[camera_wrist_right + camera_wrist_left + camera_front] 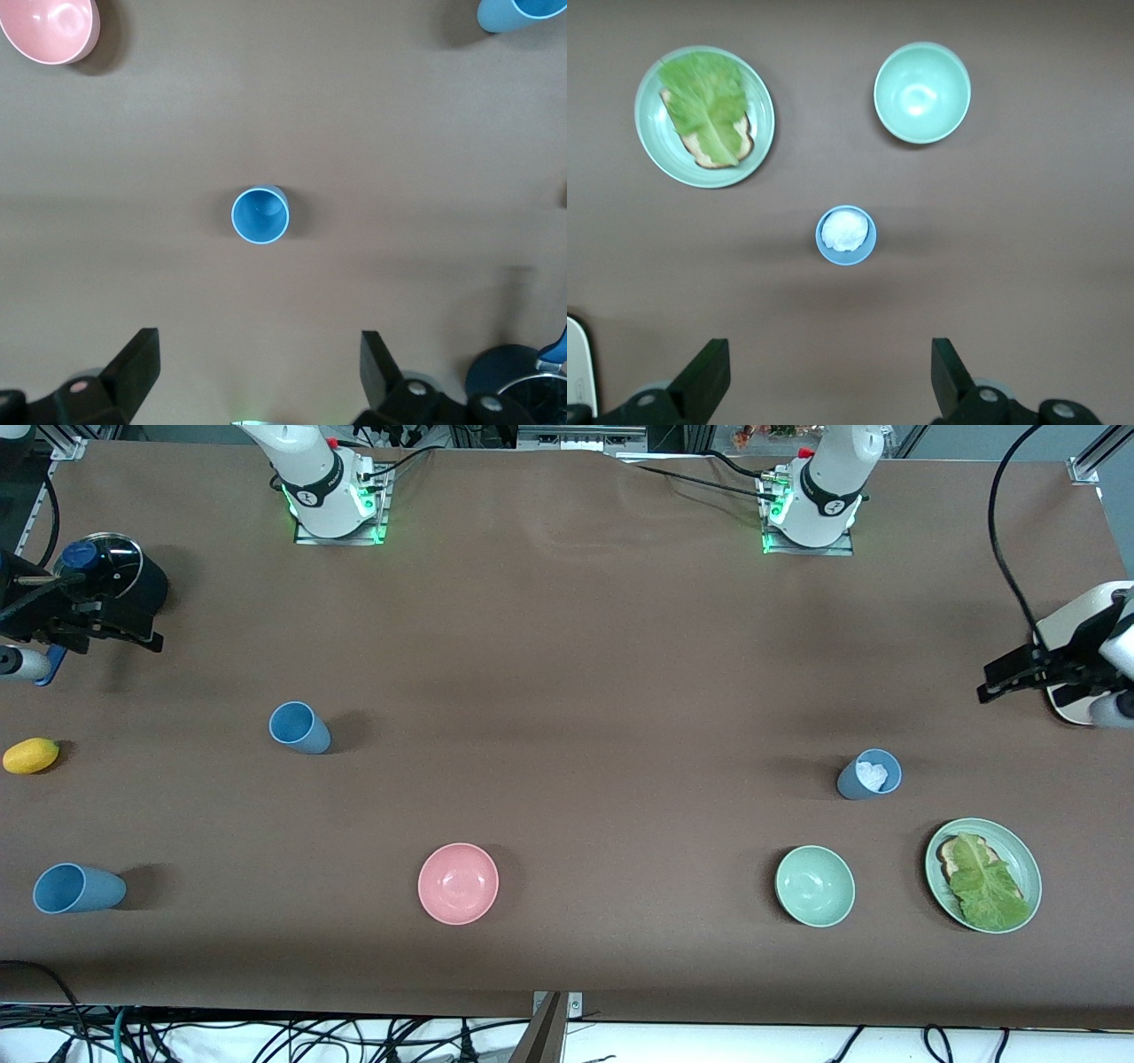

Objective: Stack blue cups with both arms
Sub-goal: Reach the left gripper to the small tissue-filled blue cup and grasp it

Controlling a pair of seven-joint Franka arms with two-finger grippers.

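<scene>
Brown table (pixel 567 691); three blue cups (pixel 299 728) upright. Left gripper (pixel 828 381) and right gripper (pixel 257 376) spread, empty, aloft.

Blue cup (pixel 846 235) holding white lump (pixel 844 229); near it green bowl (pixel 922 92), plate (pixel 704 116) with lettuce (pixel 706 102); left gripper (pixel 831 381) fingers spread wide.

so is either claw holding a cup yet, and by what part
Nothing is held. The left claw hangs open over bare table short of the cup with white stuff in it; the right claw hangs open short of an empty blue cup.
</scene>
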